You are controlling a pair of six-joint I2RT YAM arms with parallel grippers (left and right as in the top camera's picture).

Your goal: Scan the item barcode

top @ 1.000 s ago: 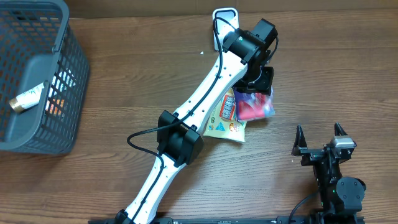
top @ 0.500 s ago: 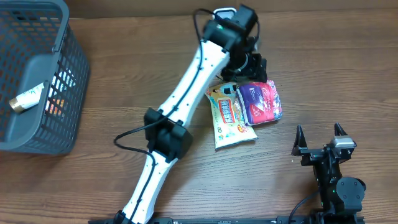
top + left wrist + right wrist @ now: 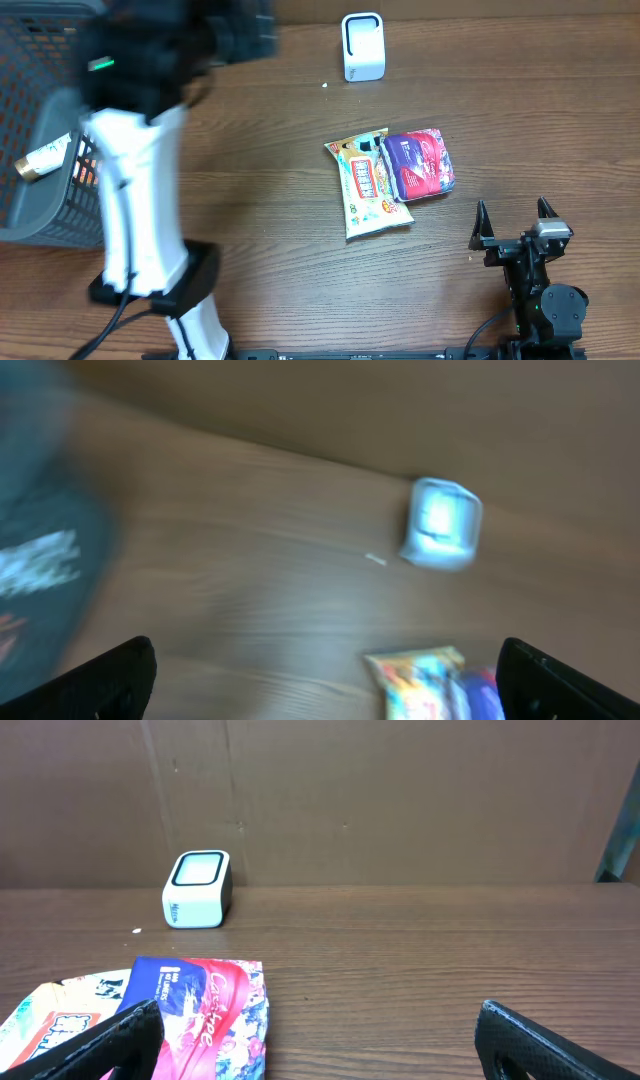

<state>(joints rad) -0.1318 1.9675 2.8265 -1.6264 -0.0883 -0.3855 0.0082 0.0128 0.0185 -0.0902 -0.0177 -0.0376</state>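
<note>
Brown wood-grain table (image 3: 260, 230) runs edge to edge, with a grey basket (image 3: 40, 235) at the far left and a small white scanner (image 3: 360, 45) at the far edge, near the middle. Two packets lie mid-table, well near of the scanner: a yellow packet (image 3: 368, 190) and a purple packet (image 3: 425, 165) touching it, overlapping its right edge. A pale tube (image 3: 45, 157) rests inside the basket.

Blurred in the overhead view, the left arm (image 3: 140, 190) reaches over the basket. Its wrist camera shows the left pincer (image 3: 322, 665) released, fingers spread wide with nothing between them. At the near right, the right pincer (image 3: 513, 222) sits parked and likewise spread, grasping nothing.

My reading is that the step in hand is fetching an item to scan — probably the tube. That calls for lowering into the basket, clenching on the tube across its narrow body, then carrying it to the scanner with the barcode turned toward the window — where that code sits cannot be told from here.
</note>
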